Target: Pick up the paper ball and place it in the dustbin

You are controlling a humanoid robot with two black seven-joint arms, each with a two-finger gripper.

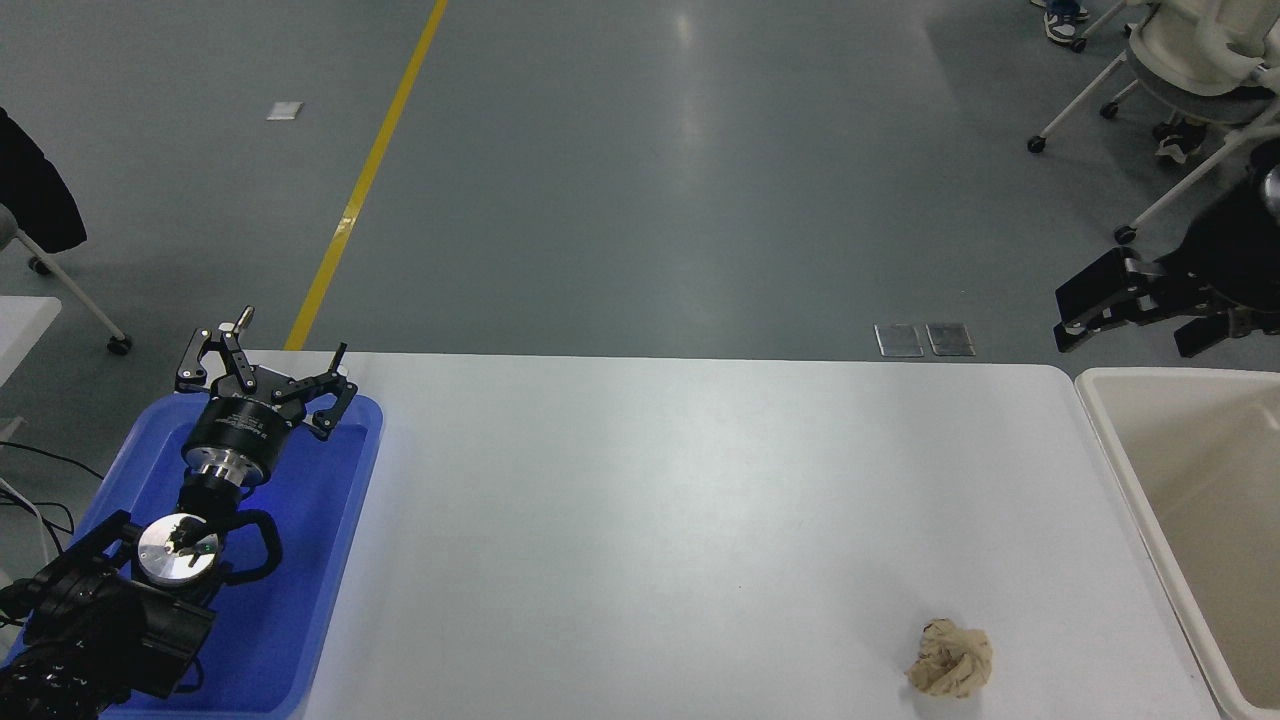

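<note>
The paper ball (950,657), a crumpled tan wad, lies on the white table (650,520) near its front right. The dustbin (1112,430), cream-white with a thick rim and beige inside, stands at the table's right end and is partly cut off by the picture's edge. My right gripper (1125,335) comes in from the right edge, held high behind the dustbin's far corner, open and empty, far from the paper ball. My left gripper (265,365) is parked open over the blue tray at the lower left.
A shallow blue tray (320,560) lies at the table's left end under the left arm. Beyond the table is grey floor with a yellow line (365,180). White wheeled chairs (1190,60) stand at the far right.
</note>
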